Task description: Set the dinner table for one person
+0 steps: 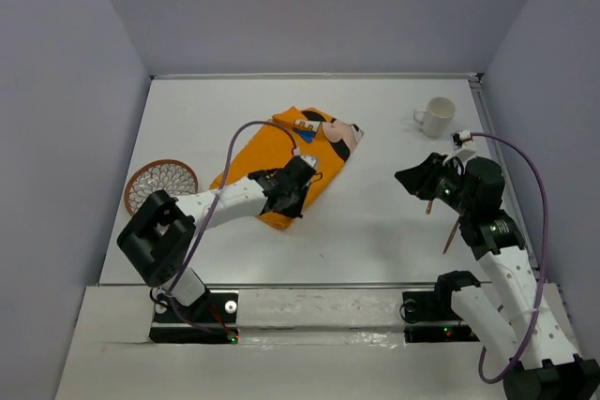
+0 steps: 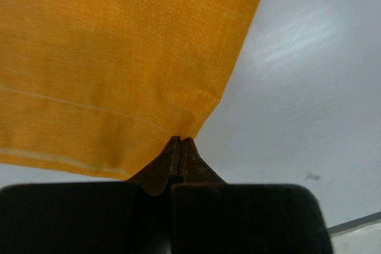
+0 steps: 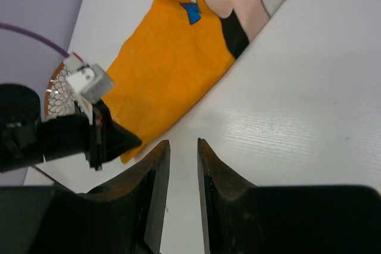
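The white dinner table point(image 1: 375, 231) bears an orange cartoon-mouse placemat point(image 1: 286, 152), lying folded and askew at the middle. My left gripper point(image 1: 298, 201) is shut on the placemat's near corner; in the left wrist view the jaws point(image 2: 180, 142) pinch the orange cloth point(image 2: 119, 57), which hangs lifted above the table. My right gripper point(image 1: 410, 178) hovers at the right, open and empty. In the right wrist view its jaws point(image 3: 181, 145) point over bare tabletop toward the placemat point(image 3: 178, 52) and the left gripper point(image 3: 136, 142).
A patterned round plate point(image 1: 160, 185) lies at the left and also shows in the right wrist view point(image 3: 56, 96). A white mug point(image 1: 436, 116) stands at the back right. Two thin brown sticks point(image 1: 451, 233) lie beside the right arm. Walls enclose three sides.
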`<state>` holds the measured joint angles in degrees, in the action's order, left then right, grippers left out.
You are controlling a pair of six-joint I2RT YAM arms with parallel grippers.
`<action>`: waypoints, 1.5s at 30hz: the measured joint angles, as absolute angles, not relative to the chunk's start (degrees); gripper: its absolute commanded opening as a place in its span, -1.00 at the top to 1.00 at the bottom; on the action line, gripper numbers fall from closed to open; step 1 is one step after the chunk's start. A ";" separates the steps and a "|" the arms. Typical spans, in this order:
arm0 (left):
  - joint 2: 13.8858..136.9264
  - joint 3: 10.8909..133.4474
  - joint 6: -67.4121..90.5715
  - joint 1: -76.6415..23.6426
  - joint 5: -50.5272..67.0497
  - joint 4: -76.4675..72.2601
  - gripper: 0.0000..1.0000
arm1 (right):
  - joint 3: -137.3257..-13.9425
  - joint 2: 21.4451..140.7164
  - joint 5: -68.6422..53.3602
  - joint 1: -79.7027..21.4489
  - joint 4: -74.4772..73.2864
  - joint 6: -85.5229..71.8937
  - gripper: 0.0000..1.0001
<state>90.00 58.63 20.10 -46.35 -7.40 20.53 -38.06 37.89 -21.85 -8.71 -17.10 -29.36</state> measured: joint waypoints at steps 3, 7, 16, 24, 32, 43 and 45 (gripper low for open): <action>87.68 48.97 21.15 -48.53 -5.82 22.22 -0.63 | -37.43 39.92 -21.85 -8.82 -17.17 -29.36 0.16; 82.02 48.90 23.03 -47.75 -6.72 26.57 -0.65 | -37.43 44.64 -21.43 -9.63 -14.57 -29.43 0.04; 96.07 86.72 22.13 -43.68 -11.33 17.19 -0.53 | -37.80 63.20 -17.67 -10.63 -7.03 -29.65 0.32; 131.44 118.04 21.98 -39.57 -13.96 21.08 -0.57 | -38.61 69.06 -13.41 -10.66 -1.80 -30.09 0.23; 145.71 131.00 21.39 -37.91 -16.80 31.38 -0.34 | -45.19 81.17 -11.03 -10.70 0.19 -29.56 0.12; 137.71 115.22 20.56 -38.13 -18.52 25.34 1.00 | -52.60 93.71 -11.42 -10.72 2.24 -28.91 -0.18; 135.72 111.77 20.64 -38.13 -18.13 23.57 1.00 | -55.00 97.01 -11.97 -10.92 2.28 -28.62 -0.24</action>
<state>135.72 111.77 20.64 -38.13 -18.13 23.57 -55.00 97.01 -11.97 -10.92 2.28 -28.62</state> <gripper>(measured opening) 0.017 0.580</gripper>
